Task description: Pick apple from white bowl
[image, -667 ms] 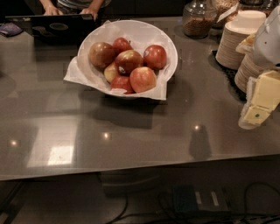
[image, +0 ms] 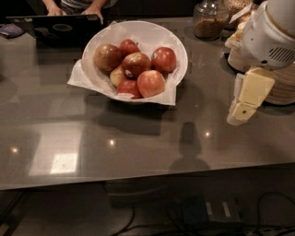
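Gripper (image: 239, 115) at right edge of scene, hanging above the table (image: 138, 143), well apart from the bowl. It's side-on to the camera, so can't tell how far it's open. Nothing seen in it. White arm housing (image: 269, 37) sits directly above it.

White bowl (image: 180, 53) is far-centre on the table, lined with paper (image: 77, 79) whose corners poke past the rim at left and near-right.

Target apple (image: 136, 63), dark red with streaks and a small pale sticker on its near-left face, is in the middle of the pile, resting on top of the others. It touches the brownish apple (image: 107, 56) on its left and the pinkish-red apple (image: 150, 83) on its near right. More red apples around and under it.

Stack of plates (image: 282, 90) behind the gripper at right. Glass jar (image: 209, 20) far right. Laptop (image: 60, 28) far left, with a person's hand (image: 94, 11) at it.
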You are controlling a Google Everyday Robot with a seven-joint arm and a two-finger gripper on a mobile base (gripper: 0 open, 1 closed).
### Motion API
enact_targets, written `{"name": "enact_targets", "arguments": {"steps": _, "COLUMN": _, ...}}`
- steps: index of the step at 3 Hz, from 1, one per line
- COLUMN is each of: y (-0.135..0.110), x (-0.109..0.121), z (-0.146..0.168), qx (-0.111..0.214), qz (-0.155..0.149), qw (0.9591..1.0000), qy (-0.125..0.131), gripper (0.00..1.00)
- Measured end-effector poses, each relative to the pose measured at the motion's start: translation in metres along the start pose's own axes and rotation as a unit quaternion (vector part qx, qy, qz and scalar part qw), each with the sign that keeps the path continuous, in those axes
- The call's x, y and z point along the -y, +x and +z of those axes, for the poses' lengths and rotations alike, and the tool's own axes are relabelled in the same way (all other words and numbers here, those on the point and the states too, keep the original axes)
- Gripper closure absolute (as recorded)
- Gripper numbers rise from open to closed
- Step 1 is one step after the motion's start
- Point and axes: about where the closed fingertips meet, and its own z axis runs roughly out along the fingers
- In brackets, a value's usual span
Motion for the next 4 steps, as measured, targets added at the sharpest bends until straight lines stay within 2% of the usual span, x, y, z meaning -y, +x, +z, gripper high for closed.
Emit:
{"name": "enact_targets", "arguments": {"steps": 1, "y": -0.036, "x": 0.021, "z": 0.013, "qx": 0.042, "qz": -0.026, "qw": 0.9988, "qy": 0.003, "gripper": 0.00}}
{"name": "enact_targets", "arguments": {"steps": 2, "y": -0.057, "x": 0.031, "z": 0.022, "qx": 0.070, "qz": -0.043, "qw": 0.9966, "qy": -0.003, "gripper": 0.00}}
{"name": "enact_targets", "arguments": {"steps": 4, "y": -0.056, "x": 0.033, "z": 0.023, "qx": 0.083, "qz": -0.032, "qw": 0.9960, "qy": 0.000, "gripper": 0.00}}
